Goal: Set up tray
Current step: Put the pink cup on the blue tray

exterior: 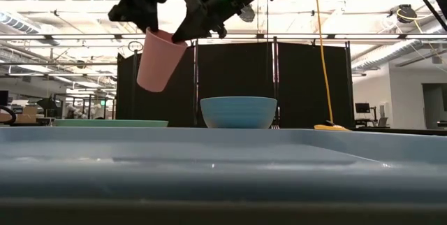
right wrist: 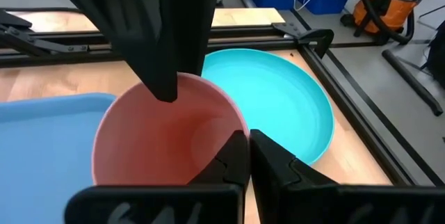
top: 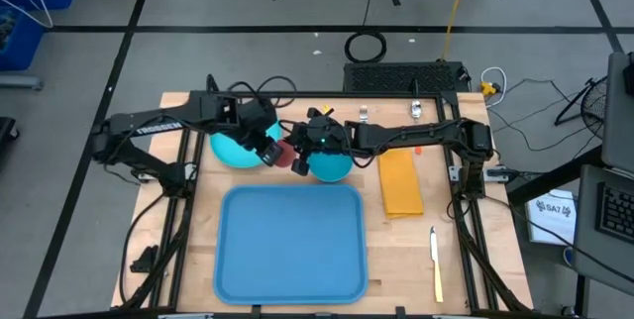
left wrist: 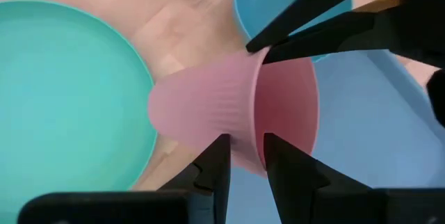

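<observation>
A pink ribbed cup [exterior: 159,59] hangs in the air, tilted, held by my right gripper only. It is above the gap between the round teal plate [top: 234,149] and the blue bowl [top: 330,165], just beyond the far rim of the light-blue tray [top: 292,245]. My left gripper [left wrist: 245,140] reaches in from the left and is still part open around the cup's rim. My right gripper [right wrist: 248,137] comes from the right, shut on the opposite side of the cup's rim. Plate, bowl and tray rest flat on the table. My left gripper straddles the cup's rim [left wrist: 254,135], not yet pinching it, one finger [left wrist: 217,160] on the outer wall and one [left wrist: 279,160] inside the mouth. The cup is lifted clear and tilted. My right gripper pinches the rim on the opposite side [right wrist: 240,128], one finger [right wrist: 233,158] inside the mouth and one [right wrist: 271,158] outside. It comes slanting down from the table's right. The cup hangs below it, clear of the table.
A yellow-orange folded napkin [top: 401,182] lies right of the bowl. A knife [top: 436,265] lies near the right edge, right of the tray. Two pieces of cutlery [top: 364,113] [top: 416,111] sit by the far edge. Black frame rails run along both table sides.
</observation>
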`<state>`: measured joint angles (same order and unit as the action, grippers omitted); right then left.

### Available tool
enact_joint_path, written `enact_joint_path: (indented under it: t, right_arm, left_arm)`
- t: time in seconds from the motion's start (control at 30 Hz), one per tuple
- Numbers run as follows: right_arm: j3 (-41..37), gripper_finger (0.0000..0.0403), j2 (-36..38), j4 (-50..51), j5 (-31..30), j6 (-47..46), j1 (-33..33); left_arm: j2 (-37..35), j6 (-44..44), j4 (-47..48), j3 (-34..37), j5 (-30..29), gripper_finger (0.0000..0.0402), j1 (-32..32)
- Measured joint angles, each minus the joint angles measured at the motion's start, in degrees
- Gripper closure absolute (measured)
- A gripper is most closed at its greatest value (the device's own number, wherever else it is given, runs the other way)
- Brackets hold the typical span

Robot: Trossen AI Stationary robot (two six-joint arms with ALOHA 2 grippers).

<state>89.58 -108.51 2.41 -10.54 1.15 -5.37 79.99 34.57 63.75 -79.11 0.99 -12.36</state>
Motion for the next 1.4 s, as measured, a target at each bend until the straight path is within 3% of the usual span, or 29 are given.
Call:
enact_joint_path:
  t: [0.23,0.37,0.47,0.63,1.0,1.17,1.27,1.4]
  right_arm:
    - [-0.07,0.0403,0.00,0.08,-0.01,0.02,0.18]
    - [-0.07,0.0403,0.00,-0.44,-0.14,-0.10,0.58]
    - [-0.07,0.0403,0.00,-1.08,-0.21,0.11,0.93]
    - [-0.04,0.0400,0.07,-1.62,-0.23,-0.31,1.54]
    - [0.04,0.0349,6.76,3.80,0.15,1.88,4.42]
    - [0.09,0.0345,11.37,7.11,0.03,2.45,4.79]
    - [-1.19,0.0346,13.82,10.03,-0.39,2.76,4.64]
    - [-6.50,0.0349,17.94,7.98,-5.39,2.79,4.46]
  left_arm:
    - [1.38,-3.24,0.08,0.00,-0.20,0.0313,0.00]
    - [1.40,-4.52,0.67,0.01,-0.86,0.0377,0.10]
    - [1.41,-5.36,1.25,0.04,-1.13,0.0392,0.15]
    - [1.41,-6.61,1.91,0.04,-1.42,0.0396,0.27]
    - [-0.28,-6.38,10.55,0.04,-5.24,0.0399,5.45]
    - [-1.84,-3.34,12.78,0.00,0.10,0.0399,10.51]
    - [-2.08,0.27,17.77,0.04,0.44,0.0399,14.24]
    - [-3.17,5.11,23.89,0.77,1.14,0.0399,17.47]
